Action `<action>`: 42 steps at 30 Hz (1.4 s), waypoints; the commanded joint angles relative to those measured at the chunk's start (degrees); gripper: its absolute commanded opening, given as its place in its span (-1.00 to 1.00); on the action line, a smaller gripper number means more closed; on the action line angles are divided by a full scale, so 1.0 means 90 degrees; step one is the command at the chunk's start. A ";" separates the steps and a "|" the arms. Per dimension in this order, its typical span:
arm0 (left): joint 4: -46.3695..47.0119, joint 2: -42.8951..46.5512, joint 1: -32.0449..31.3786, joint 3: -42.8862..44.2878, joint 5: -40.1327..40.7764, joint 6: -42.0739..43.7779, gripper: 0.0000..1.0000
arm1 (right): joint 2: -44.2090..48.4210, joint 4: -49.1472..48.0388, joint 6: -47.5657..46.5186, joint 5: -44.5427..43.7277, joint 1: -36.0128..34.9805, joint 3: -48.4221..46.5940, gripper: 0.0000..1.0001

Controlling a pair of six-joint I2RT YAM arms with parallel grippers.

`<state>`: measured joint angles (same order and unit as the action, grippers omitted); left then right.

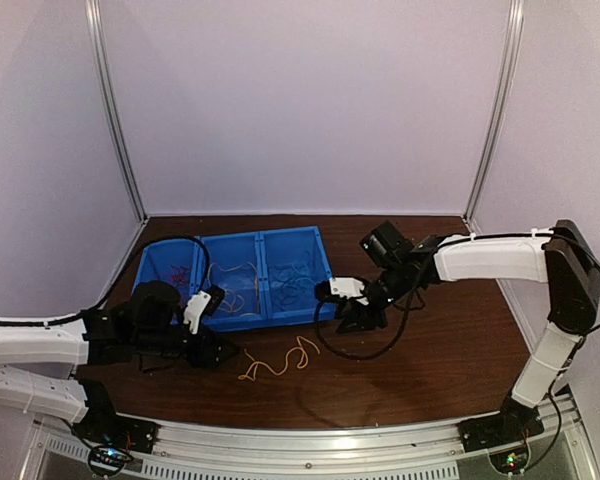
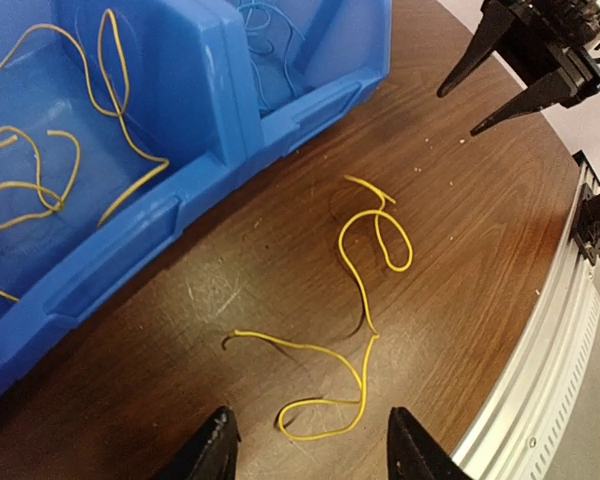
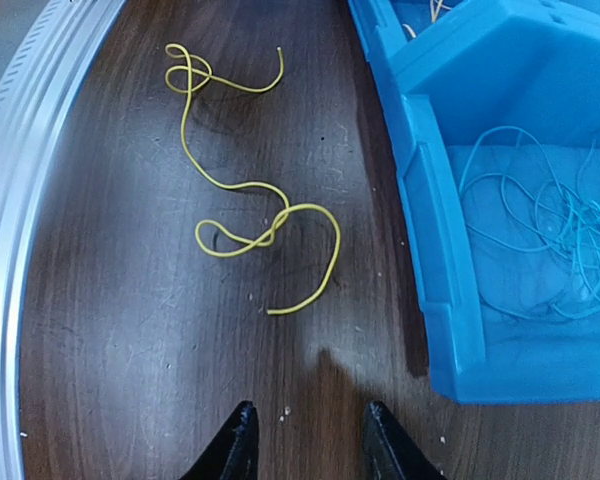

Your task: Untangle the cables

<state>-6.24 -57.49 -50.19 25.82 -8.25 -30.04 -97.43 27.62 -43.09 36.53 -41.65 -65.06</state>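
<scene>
Mostly done, I judge: red cables [image 1: 178, 270], yellow cables [image 1: 235, 285] and blue cables [image 1: 295, 280] lie sorted in the bin [image 1: 280, 236]. One loose yellow cable [image 1: 277, 362] remains on the counter [image 1: 450, 340] near the front edge. Left fingers [image 2: 215, 445] and right fingers [image 3: 242, 440] are part open and empty. Only the top view shows the red cables; the wrist views show the loose cable's loops.

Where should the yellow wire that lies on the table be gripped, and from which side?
Grip the yellow wire on the single stretch between its two loops, straight from above: it lies flat on the table, and only one strand passes there. The open left gripper is nearest.
</scene>
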 commanded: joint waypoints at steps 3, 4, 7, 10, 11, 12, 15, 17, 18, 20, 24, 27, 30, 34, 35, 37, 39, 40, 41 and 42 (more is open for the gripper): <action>0.0966 -0.0321 -0.0130 -0.0493 -0.0178 -0.0467 0.02 | -0.0871 -0.0108 0.0299 -0.0708 -0.0615 -0.0438 -0.29; 0.1136 -0.0404 -0.0148 -0.0563 -0.0222 -0.0508 0.01 | -0.0935 -0.0207 0.0383 -0.0813 -0.0703 -0.0459 -0.26; 0.1551 -0.0623 -0.0238 -0.0719 -0.0338 -0.0619 0.01 | -0.1135 -0.0375 0.0576 -0.1110 -0.0859 -0.0652 -0.23; 0.1845 -0.0883 -0.0257 -0.0819 -0.0497 -0.0634 0.01 | -0.1380 -0.0297 0.0594 -0.1268 -0.0906 -0.1003 -0.22; 0.1968 -0.0974 -0.0267 -0.0848 -0.0597 -0.0623 0.02 | -0.1462 -0.0249 0.0605 -0.1204 -0.0918 -0.1111 -0.22; 0.2064 -0.1055 -0.0273 -0.0872 -0.0676 -0.0618 0.02 | -0.1555 -0.0145 0.0608 -0.1072 -0.0928 -0.1237 -0.22; 0.2307 -0.1227 -0.0362 -0.0919 -0.0732 -0.0599 0.02 | -0.1759 0.0015 0.0681 -0.0699 -0.0963 -0.1534 -0.19; 0.2491 -0.1334 -0.0378 -0.0953 -0.0703 -0.0606 0.02 | -0.1829 0.0025 0.0716 -0.0567 -0.1010 -0.1618 -0.15; 0.2555 -0.1386 -0.0378 -0.0955 -0.0682 -0.0607 0.00 | -0.1872 0.0053 0.0740 -0.0498 -0.1026 -0.1678 -0.14; 0.2690 -0.1507 -0.0375 -0.0955 -0.0680 -0.0598 -0.03 | -0.1990 0.0193 0.0766 -0.0368 -0.1073 -0.1803 -0.12; 0.2800 -0.1760 -0.0389 -0.0955 -0.0635 -0.0563 -0.23 | -0.2109 0.0240 0.0813 -0.0367 -0.1156 -0.1823 -0.10; 0.2824 -0.1893 -0.0387 -0.0946 -0.0638 -0.0539 -0.43 | -0.2111 0.0190 0.0884 -0.0334 -0.1175 -0.1771 -0.10; 0.2855 -0.1964 -0.0390 -0.0936 -0.0620 -0.0538 -0.65 | -0.2149 0.0110 0.1057 -0.0326 -0.1182 -0.1770 -0.15; 0.2925 -0.1986 -0.0387 -0.0950 -0.0635 -0.0529 -0.80 | -0.2149 0.0026 0.1294 -0.0202 -0.1183 -0.1784 -0.23; 0.2934 -0.1984 -0.0389 -0.0955 -0.0640 -0.0529 -0.82 | -0.2147 0.0000 0.1399 -0.0147 -0.1179 -0.1796 -0.25; 0.2944 -0.1977 -0.0390 -0.0955 -0.0658 -0.0529 -0.85 | -0.2167 -0.0096 0.1645 -0.0113 -0.1183 -0.1840 -0.32; 0.2966 -0.1956 -0.0381 -0.0964 -0.0670 -0.0534 -0.89 | -0.2244 -0.0116 0.1844 -0.0159 -0.1183 -0.1940 -0.39; 0.2989 -0.1944 -0.0384 -0.0978 -0.0688 -0.0538 -0.91 | -0.2302 -0.0093 0.1907 -0.0162 -0.1183 -0.1995 -0.41; 0.3004 -0.1942 -0.0389 -0.0984 -0.0691 -0.0539 -0.93 | -0.2345 -0.0090 0.1957 -0.0166 -0.1189 -0.2044 -0.42; 0.3020 -0.1943 -0.0390 -0.0992 -0.0700 -0.0539 -0.95 | -0.2379 -0.0086 0.2006 -0.0136 -0.1187 -0.2078 -0.43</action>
<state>17.52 -75.05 -53.36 17.56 -13.78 -35.20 -117.08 28.05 -28.80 34.26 -51.90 -81.32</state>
